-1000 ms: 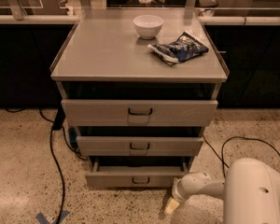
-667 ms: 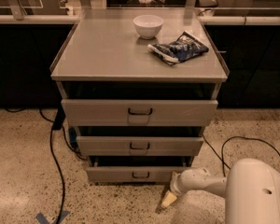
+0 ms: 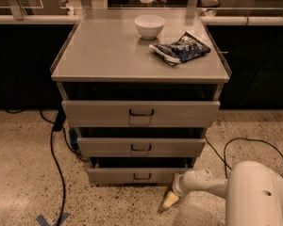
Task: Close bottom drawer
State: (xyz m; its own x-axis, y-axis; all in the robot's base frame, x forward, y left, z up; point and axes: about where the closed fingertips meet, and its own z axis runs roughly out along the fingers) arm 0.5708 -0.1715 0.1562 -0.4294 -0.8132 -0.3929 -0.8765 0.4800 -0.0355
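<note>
The grey-beige cabinet point(image 3: 141, 65) has three drawers. The bottom drawer point(image 3: 132, 175) is the lowest, with a low flat front and a small dark wire handle point(image 3: 142, 176). Its front sits nearly in line with the middle drawer point(image 3: 141, 147) above it, with a dark gap over it. My gripper point(image 3: 169, 201) hangs low over the floor at the end of the white arm point(image 3: 200, 182). It is in front of the bottom drawer's right part.
A white bowl point(image 3: 149, 26) and a dark blue snack bag point(image 3: 180, 47) lie on the cabinet top. Black cables point(image 3: 54, 149) run over the speckled floor on the left and another cable point(image 3: 247, 142) on the right. Blue tape point(image 3: 51, 219) marks the floor. Dark counters stand behind.
The bottom drawer has slid inward, its front now close to the cabinet. My gripper moved left and toward the cabinet along the floor.
</note>
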